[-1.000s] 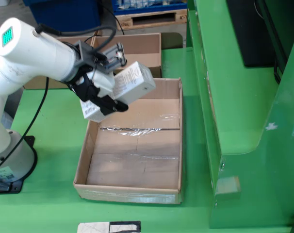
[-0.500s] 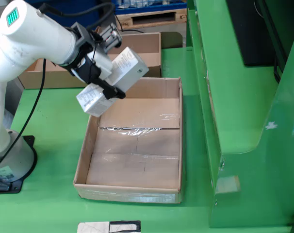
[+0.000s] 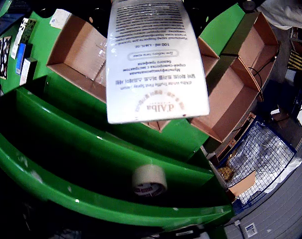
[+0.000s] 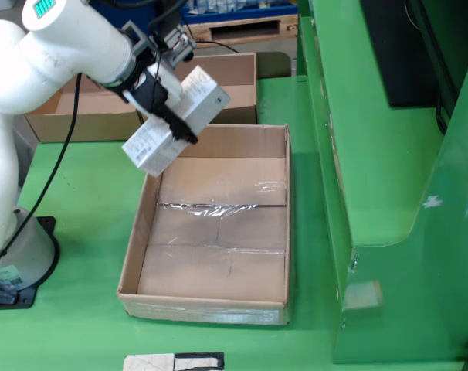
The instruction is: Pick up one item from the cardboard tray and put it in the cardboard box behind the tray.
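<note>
Shift since earlier: over the last second the arm had edged slightly up and to the left in the fixed view, keeping the white carton near the tray's rear-left corner.
Arm: the white myCobot arm (image 4: 56, 54) reached in from the left of the fixed view.
Gripper: the gripper (image 4: 166, 100) was clamped across the white d'Alba product carton (image 4: 172, 124), its black fingers (image 4: 176, 127) pressed on the carton's sides.
Carton: held tilted in the air, touching nothing else; in the wrist view it (image 3: 153, 59) filled the upper middle, print upside down.
Tray: the cardboard tray (image 4: 141, 232) lay empty on the green table (image 4: 79, 232), tape across its floor.
Box: the open cardboard box (image 4: 226, 73) sat just behind the tray, near the carton.
Tape roll: a roll of tape (image 3: 148, 180) sat in the green structure (image 3: 91, 164), seen only from the wrist.
Risk: the carton was gripped slantwise, so it could probably rotate or slip; released early, it would likely catch the box's near wall or drop back into the tray.
</note>
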